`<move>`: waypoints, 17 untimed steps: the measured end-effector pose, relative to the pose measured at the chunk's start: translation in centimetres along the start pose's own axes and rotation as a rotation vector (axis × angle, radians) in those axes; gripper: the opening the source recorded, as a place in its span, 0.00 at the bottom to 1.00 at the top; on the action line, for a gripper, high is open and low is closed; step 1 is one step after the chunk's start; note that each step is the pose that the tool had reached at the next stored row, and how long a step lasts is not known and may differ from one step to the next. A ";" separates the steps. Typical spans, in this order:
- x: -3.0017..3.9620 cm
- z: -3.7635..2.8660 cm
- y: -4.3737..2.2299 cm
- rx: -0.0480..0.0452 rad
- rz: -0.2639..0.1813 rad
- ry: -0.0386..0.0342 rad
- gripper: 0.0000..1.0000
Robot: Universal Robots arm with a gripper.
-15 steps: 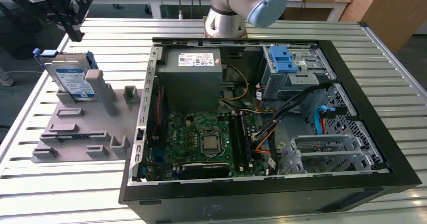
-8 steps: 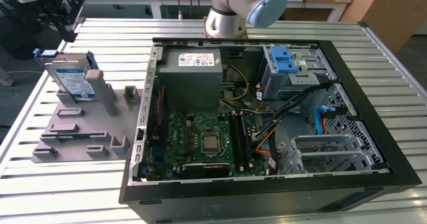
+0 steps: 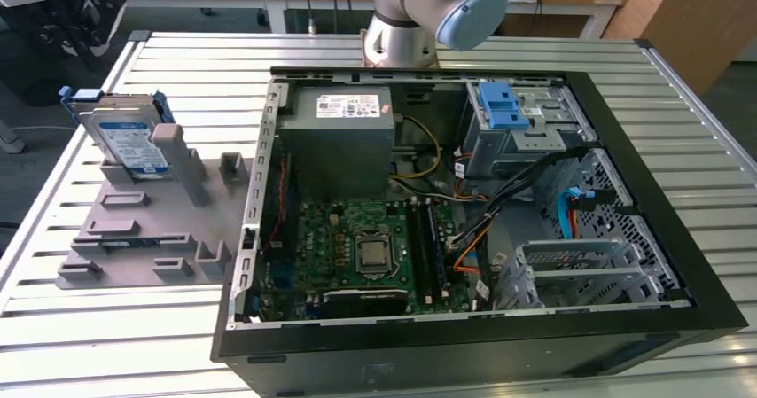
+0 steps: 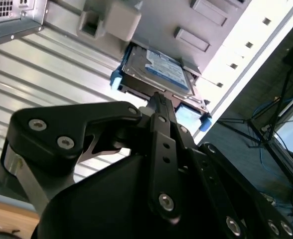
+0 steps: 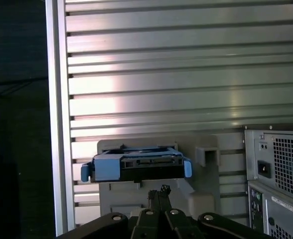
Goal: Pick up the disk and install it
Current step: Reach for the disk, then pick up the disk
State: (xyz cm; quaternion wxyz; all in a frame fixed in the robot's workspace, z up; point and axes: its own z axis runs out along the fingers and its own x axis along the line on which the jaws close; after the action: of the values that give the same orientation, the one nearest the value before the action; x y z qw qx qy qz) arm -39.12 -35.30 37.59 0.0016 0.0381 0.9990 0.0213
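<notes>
The gripper (image 4: 156, 97), fingers drawn together on nothing, hangs just short of the disk (image 4: 159, 69) in the second wrist view. Its tips are aimed at the drive's blue-bracketed end and appear not to touch it. The disk stands on edge ahead of the fingertips, propped in a slot of a grey fixture (image 3: 142, 230), seemingly so that its upper edge juts free for a pinch grasp. Beyond the fixture, off to one side of the gripper, the open computer case (image 3: 644, 150) lies flat on the slatted metal table (image 3: 692, 97). Its side panel is off and its drive bays face up for access. The pick-up is not yet made.
</notes>
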 end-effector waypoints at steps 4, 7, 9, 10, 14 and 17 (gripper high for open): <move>1.60 0.26 0.20 0.0019 0.000 0.0015 0.11; 2.50 0.41 0.27 0.0027 0.000 0.0015 0.11; 2.79 0.48 0.33 0.0027 0.000 0.0020 0.11; 2.92 0.51 0.37 0.0028 0.000 0.0024 0.11; 3.21 0.59 0.46 0.0028 0.000 0.0029 0.11; 3.26 0.59 0.46 0.0028 0.000 0.0030 0.11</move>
State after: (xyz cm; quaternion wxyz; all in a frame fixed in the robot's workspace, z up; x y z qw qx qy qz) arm -42.33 -34.57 37.01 0.0001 0.0382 0.9991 0.0199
